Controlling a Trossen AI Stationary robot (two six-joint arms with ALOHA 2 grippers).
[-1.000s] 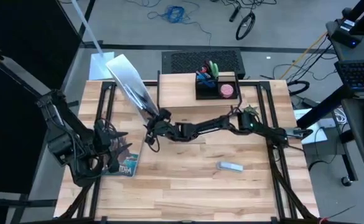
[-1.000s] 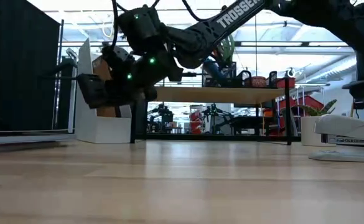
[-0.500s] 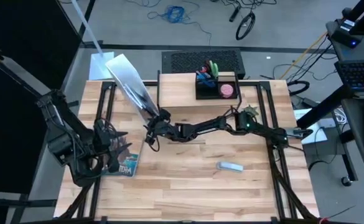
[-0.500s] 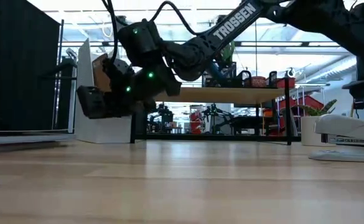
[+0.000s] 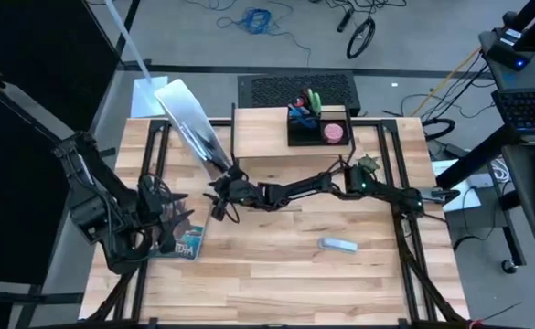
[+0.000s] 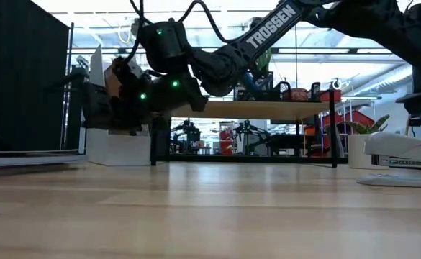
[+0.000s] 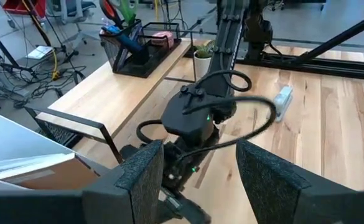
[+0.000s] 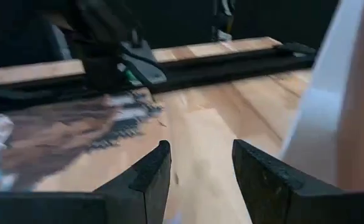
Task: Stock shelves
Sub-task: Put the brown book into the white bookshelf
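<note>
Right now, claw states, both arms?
Left claw: open, empty, over the table's left side.
Right claw: open, empty, beside the white file box.

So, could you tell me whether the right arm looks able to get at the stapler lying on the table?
Probably yes: the stapler lies on bare wood beside the right arm, nothing over it, and the right gripper is open and empty.

Light-wood shelves point(image 5: 260, 132) on black legs; white file box point(image 5: 189, 123); black arms (green lights aglow); pale striped tabletop point(image 5: 276, 274)
</note>
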